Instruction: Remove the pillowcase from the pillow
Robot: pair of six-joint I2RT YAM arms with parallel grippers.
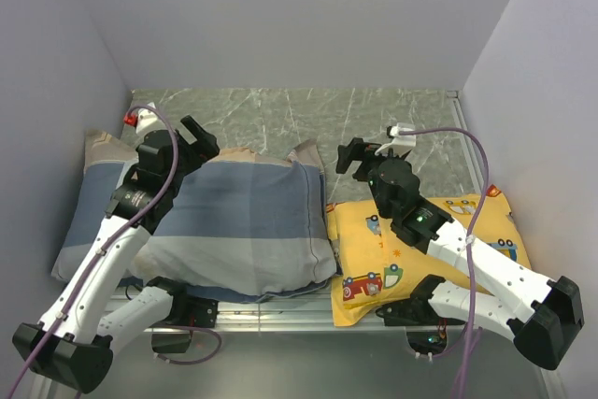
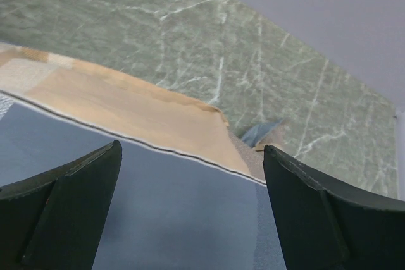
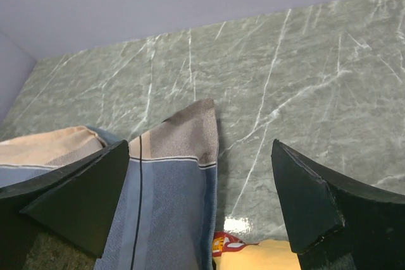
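Observation:
The striped blue, grey-blue and pale grey pillowcase (image 1: 234, 221) with beige edging lies on the left half of the table, plump and filled. The white pillow is hidden inside it. My left gripper (image 1: 198, 137) is open and empty above the case's far beige edge (image 2: 126, 109). My right gripper (image 1: 360, 156) is open and empty, just right of the case's far right corner (image 3: 190, 131), which pokes up between its fingers in the right wrist view.
A yellow cartoon-vehicle print pillow (image 1: 425, 249) lies at the right under the right arm. A small red and white cable mount sits on my left wrist. Grey walls close in left, right and back. The tabletop is green marble (image 1: 308, 119).

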